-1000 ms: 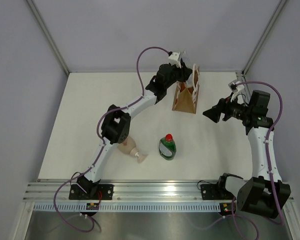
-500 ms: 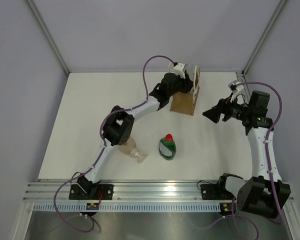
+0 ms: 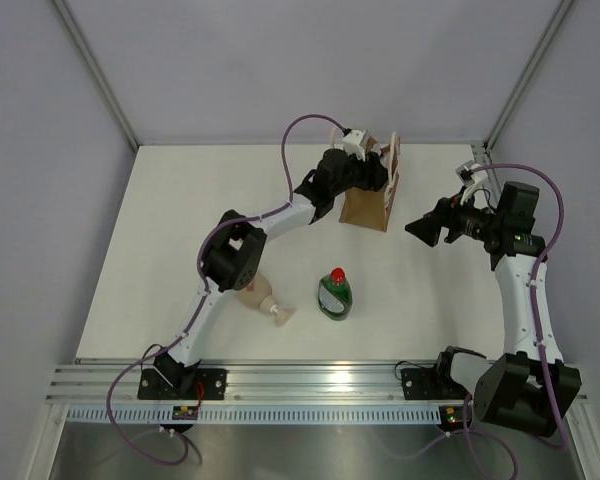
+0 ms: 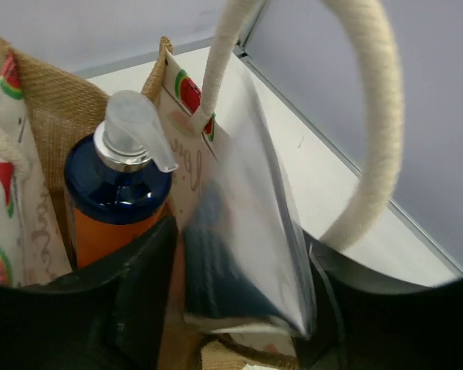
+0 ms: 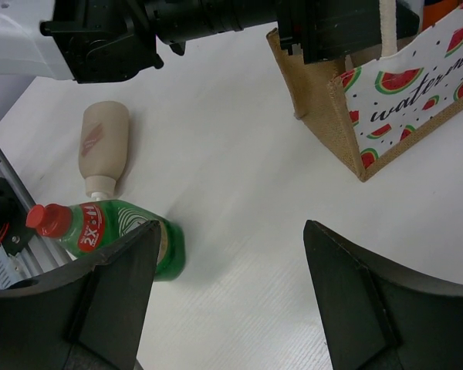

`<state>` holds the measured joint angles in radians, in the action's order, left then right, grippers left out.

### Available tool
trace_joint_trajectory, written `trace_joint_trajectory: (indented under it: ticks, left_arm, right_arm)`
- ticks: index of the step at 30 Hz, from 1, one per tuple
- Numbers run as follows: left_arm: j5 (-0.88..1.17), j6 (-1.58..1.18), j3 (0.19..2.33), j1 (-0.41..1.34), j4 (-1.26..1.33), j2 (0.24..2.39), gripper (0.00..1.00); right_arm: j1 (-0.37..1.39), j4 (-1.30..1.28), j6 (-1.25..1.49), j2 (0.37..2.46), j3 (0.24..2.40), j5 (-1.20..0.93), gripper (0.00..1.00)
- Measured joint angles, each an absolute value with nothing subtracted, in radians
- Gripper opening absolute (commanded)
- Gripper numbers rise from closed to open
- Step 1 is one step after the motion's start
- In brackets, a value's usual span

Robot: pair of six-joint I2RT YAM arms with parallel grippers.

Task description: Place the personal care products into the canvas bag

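The canvas bag (image 3: pixel 370 205) stands upright at the back of the table, and my left gripper (image 3: pixel 375 170) is at its mouth. In the left wrist view the orange bottle (image 4: pixel 116 200) with its blue cap stands inside the bag (image 4: pixel 62 108). A blurred silver-white squeeze tube (image 4: pixel 247 254) hangs between the parted jaws of the left gripper (image 4: pixel 235 308), loose in the bag's mouth. The green bottle (image 3: pixel 334 296) with a red cap and the beige pump bottle (image 3: pixel 260 295) lie on the table. My right gripper (image 3: pixel 418 228) hovers open to the right of the bag, holding nothing.
A cream looped handle (image 4: pixel 378 131) arches over the left gripper. The right wrist view shows the green bottle (image 5: pixel 116 231) and the beige pump bottle (image 5: pixel 102 146) lying side by side, left of the watermelon-print bag (image 5: pixel 401 100). Grey walls enclose the table.
My left gripper has dropped from above the bag into its mouth, and its jaws have parted from their grip on the tube. The right arm has not moved.
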<state>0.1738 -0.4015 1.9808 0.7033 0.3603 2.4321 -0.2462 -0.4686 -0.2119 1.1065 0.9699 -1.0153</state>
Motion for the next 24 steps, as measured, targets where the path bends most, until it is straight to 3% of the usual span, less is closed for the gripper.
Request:
trace_joint_trajectory:
  ticks: [1,3,4,6,9,14,17,21,24]
  left_arm:
    - [0.183,-0.401,1.977,0.703,0.364,2.43,0.72]
    - [0.199,-0.398,1.975,0.703,0.368,2.42,0.79]
    - [0.204,-0.399,1.974,0.704,0.368,2.413,0.89]
    - [0.212,-0.397,1.974,0.706,0.368,2.4,0.94]
    - [0.215,-0.395,1.974,0.706,0.367,2.378,0.96]
    - [0.223,-0.363,1.963,0.705,0.347,2.318,0.99]
    - [0.228,-0.316,1.905,0.703,0.326,2.235,0.99]
    - [0.233,-0.229,1.755,0.697,0.289,2.039,0.99]
    - [0.228,-0.166,1.624,0.685,0.237,1.844,0.99]
  right_arm:
    - [-0.246,-0.469,-0.218,1.108,0.97,-1.016,0.83]
    - [-0.247,-0.475,-0.244,1.113,0.971,-1.02,0.83]
    - [-0.247,-0.489,-0.264,1.119,0.973,-1.033,0.83]
    - [-0.248,-0.532,-0.328,1.134,0.986,-1.062,0.88]
    - [-0.246,-0.69,-0.533,1.176,1.044,-1.125,0.99]
    - [-0.237,-0.99,-0.963,1.212,1.124,-1.189,1.0]
    - [-0.191,-1.098,-1.085,1.217,1.126,-1.183,1.0]
    - [-0.019,-1.161,-1.119,1.224,1.115,-1.126,1.0]
    - [0.154,-1.043,-0.983,1.117,1.012,-1.021,0.99]
